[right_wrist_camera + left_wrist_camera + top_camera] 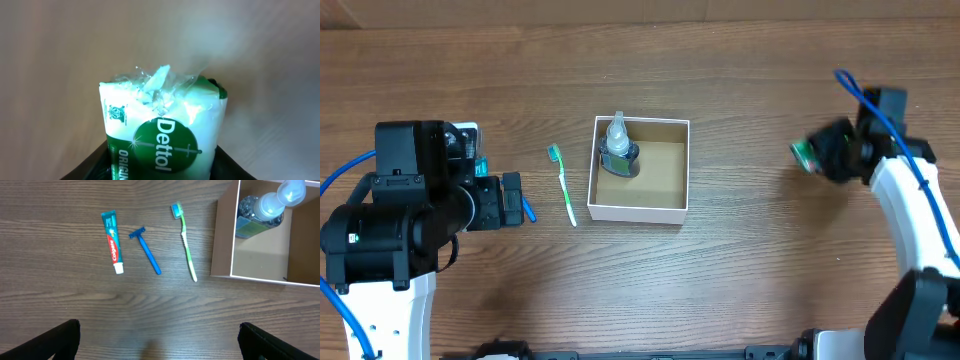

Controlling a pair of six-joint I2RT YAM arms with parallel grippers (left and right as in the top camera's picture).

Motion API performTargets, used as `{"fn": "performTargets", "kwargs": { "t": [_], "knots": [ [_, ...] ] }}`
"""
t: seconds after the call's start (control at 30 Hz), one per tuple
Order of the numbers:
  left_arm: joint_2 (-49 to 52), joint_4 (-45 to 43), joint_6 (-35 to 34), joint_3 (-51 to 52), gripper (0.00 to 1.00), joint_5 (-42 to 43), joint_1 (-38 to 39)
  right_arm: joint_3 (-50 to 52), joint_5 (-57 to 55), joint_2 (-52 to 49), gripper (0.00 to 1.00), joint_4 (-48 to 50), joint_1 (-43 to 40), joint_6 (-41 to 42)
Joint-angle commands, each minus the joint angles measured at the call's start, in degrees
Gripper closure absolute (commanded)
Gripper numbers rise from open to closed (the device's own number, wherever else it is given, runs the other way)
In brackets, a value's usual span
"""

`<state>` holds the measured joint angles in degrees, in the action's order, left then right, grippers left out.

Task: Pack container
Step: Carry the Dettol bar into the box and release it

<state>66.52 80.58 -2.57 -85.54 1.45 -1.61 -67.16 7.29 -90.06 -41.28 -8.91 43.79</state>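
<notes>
The container (672,210), a small white box with a brown inside, sits mid-table and holds a clear bottle (617,150) in its left part. It also shows in the left wrist view (224,240) with the bottle (260,211). A green toothbrush (562,184) lies left of the box. The left wrist view shows the toothbrush (187,250), a blue razor (148,253) and a Colgate toothpaste tube (113,241) on the table. My left gripper (160,347) is open and empty, short of them. My right gripper (810,155) is shut on a white and green Dettol pack (162,135), right of the box.
The table is brown wood grain (760,270). My left arm (400,210) fills the left side, my right arm (910,210) the right side. A blue cable (865,95) loops over the right arm.
</notes>
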Motion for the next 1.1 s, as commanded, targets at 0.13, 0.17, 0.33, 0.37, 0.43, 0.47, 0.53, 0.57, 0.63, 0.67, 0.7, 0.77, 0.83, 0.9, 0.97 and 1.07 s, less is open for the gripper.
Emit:
{"fn": "performTargets", "kwargs": {
  "t": [0.13, 0.17, 0.33, 0.37, 0.43, 0.47, 0.53, 0.57, 0.63, 0.67, 0.7, 0.77, 0.83, 0.9, 0.97, 1.07],
  "knots": [
    [-0.1, -0.4, 0.9, -1.2, 0.0, -0.4, -0.3, -16.3, 4.8, 3.7, 0.96, -9.0, 17.9, -28.5],
    [-0.1, -0.5, 0.9, -1.2, 0.0, -0.4, -0.3, -17.0, 4.8, 3.7, 0.96, -9.3, 20.4, -31.1],
    [-0.1, -0.5, 0.9, -1.2, 0.0, -0.3, -0.3, -17.2, 1.3, 3.0, 0.96, -9.0, 30.8, -35.3],
    [-0.1, -0.5, 0.9, -1.2, 0.0, -0.3, -0.3, -17.2, 1.1, 2.3, 0.96, -8.6, 32.4, -35.3],
    [-0.1, -0.5, 0.9, -1.2, 0.0, -0.3, -0.3, -17.2, 1.0, 0.7, 0.96, -7.7, 35.2, -35.3],
    [-0.1, -0.5, 0.9, -1.2, 0.0, -0.3, -0.3, -17.2, 0.4, -0.2, 0.96, -7.4, 36.0, -35.2],
    [-0.1, -0.5, 0.9, -1.2, 0.0, 0.1, -0.3, -17.2, 0.2, -2.4, 0.96, -7.1, 37.1, -35.2],
    [-0.1, -0.5, 0.8, -1.2, 0.0, 0.2, -0.3, -17.2, 0.2, -3.5, 0.96, -7.0, 37.4, -35.2],
    [-0.1, -0.5, 0.8, -1.2, 0.0, 0.6, -0.3, -17.2, 0.3, -5.9, 0.96, -6.8, 37.5, -35.3],
    [-0.1, -0.5, 0.9, -1.2, 0.0, 1.0, -0.3, -17.2, 0.3, -7.4, 0.96, -6.7, 37.5, -35.3],
    [-0.1, -0.5, 0.8, -1.2, 0.0, 1.2, -0.3, -17.2, 0.3, -8.7, 0.96, -6.6, 37.5, -35.3],
    [-0.1, -0.5, 0.8, -1.2, 0.0, 1.2, -0.3, -17.2, 0.3, -11.1, 0.96, -6.6, 37.5, -36.2],
    [-0.1, -0.4, 0.9, -1.2, 0.0, 1.2, -0.3, -17.2, 0.3, -12.8, 0.96, -6.5, 37.5, -36.8],
    [-0.1, -0.4, 0.8, -1.2, 0.0, 1.2, -0.3, -17.2, 0.3, -12.9, 0.84, -6.1, 37.5, -36.8],
    [-0.1, -0.5, 0.8, -1.2, 0.0, 1.2, -0.3, -17.2, 0.3, -12.8, 0.47, -5.6, 37.5, -36.8],
    [-0.1, -0.4, 0.8, -1.2, 0.0, 1.2, -0.3, -17.2, 0.3, -12.8, 0.12, -5.5, 37.3, -36.8]
  ]
}}
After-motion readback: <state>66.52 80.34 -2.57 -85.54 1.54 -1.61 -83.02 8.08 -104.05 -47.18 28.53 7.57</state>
